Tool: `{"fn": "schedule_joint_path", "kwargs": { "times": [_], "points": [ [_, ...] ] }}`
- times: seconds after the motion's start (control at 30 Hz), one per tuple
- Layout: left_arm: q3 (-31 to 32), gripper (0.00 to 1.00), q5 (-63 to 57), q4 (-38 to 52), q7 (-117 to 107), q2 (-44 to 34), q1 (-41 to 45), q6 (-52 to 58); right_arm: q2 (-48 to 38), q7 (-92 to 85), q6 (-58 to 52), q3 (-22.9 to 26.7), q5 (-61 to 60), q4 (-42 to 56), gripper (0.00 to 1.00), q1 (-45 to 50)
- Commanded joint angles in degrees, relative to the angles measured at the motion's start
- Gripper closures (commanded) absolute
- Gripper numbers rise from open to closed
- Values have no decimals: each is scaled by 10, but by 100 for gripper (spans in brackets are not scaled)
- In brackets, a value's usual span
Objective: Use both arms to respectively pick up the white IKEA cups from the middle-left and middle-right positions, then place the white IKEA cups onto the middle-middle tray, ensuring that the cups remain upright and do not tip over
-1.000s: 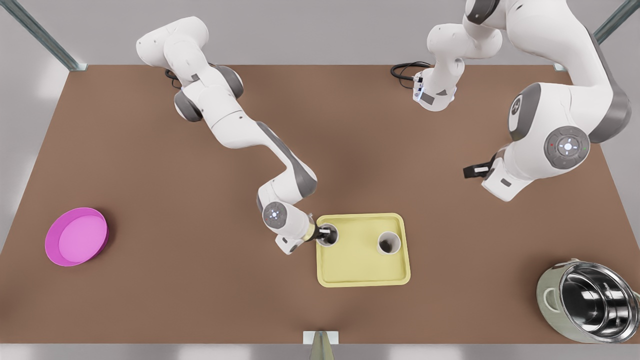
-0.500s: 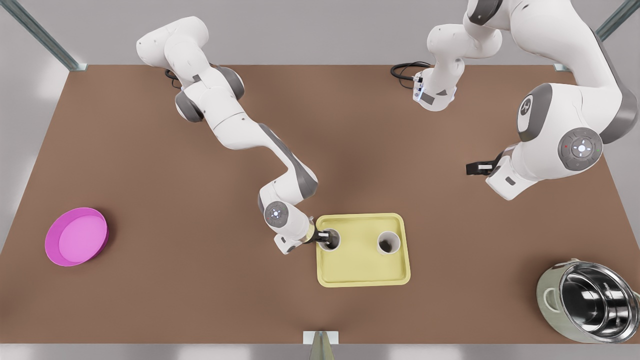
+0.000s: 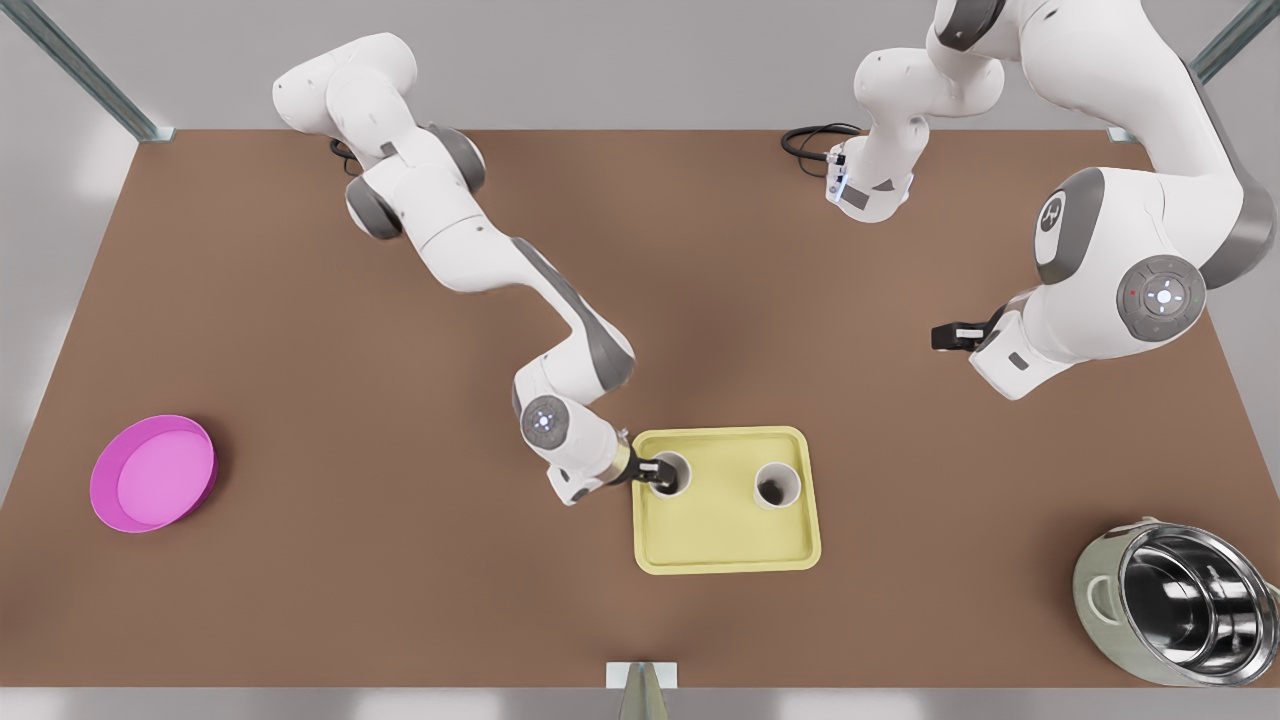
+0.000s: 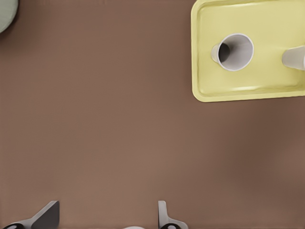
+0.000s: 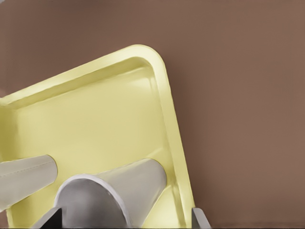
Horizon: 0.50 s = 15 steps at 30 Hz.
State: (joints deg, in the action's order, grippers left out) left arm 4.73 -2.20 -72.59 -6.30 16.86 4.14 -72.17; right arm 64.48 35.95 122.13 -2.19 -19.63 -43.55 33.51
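Tray: a flat pale yellow rectangular tray with rounded corners (image 3: 725, 548) is seen on the brown tabletop (image 3: 300, 350), near the front view's lower middle.
Cups: two small plain white tapered cups are stood upright inside the tray, well apart from each other. One (image 3: 676, 462) is set at the tray's edge on the front view's left; the other (image 3: 778, 485) is set toward the front view's right.
Right gripper: the black two-finger right gripper (image 3: 662, 473) is lowered at the tray's left-edge cup. In the right wrist view its fingertips (image 5: 200, 219) are spread to either side of that cup (image 5: 119, 191). One tip is seen against the rim, and the other is kept clear of the cup, close by the tray's raised rim (image 5: 169, 109).
Left gripper: the left gripper (image 3: 942, 337) is held high over bare table at the front view's right, well apart from the tray. Its fingers (image 4: 164, 218) are parted with nothing between them, and this arm is left waiting.
Surroundings: a magenta round bowl (image 3: 153, 473) is placed far off at the front view's left. A shiny steel pot with a pale green outside (image 3: 1175, 600) is stood upright at the lower right corner. A black cable (image 3: 805, 140) is looped by the far arm base.
Obstructions: the tray-edge cup is partly covered by the right gripper in the front view. The other cup is left unobstructed.
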Motion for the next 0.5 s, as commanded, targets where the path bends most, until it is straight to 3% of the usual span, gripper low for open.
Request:
{"fn": "schedule_joint_path", "kwargs": {
  "times": [0.0, 0.1, 0.17, 0.27, 0.37, 0.47],
  "points": [
    [0, 0, -1, 0, 22, -1, 0, 0, -31, 10, -30, 0, -31, -7, 0, 1],
    [0, 0, 0, 1, 19, -2, 0, 3, -140, -3, -101, 34, -7, -111, 0, -21],
    [0, 0, 2, 1, 17, -2, 1, 5, -144, -217, -317, 39, 20, -106, 0, -133],
    [0, 0, 2, 1, 17, -1, 0, 5, -214, -484, -478, 52, 216, -106, 0, -278],
    [0, 0, 3, 0, 17, -1, 0, 5, -377, -454, -503, 54, 275, -158, 0, -279],
    [0, 0, 4, 0, 16, -2, 1, 12, -501, -448, -499, 52, 242, -239, 0, -288]
  ]
}}
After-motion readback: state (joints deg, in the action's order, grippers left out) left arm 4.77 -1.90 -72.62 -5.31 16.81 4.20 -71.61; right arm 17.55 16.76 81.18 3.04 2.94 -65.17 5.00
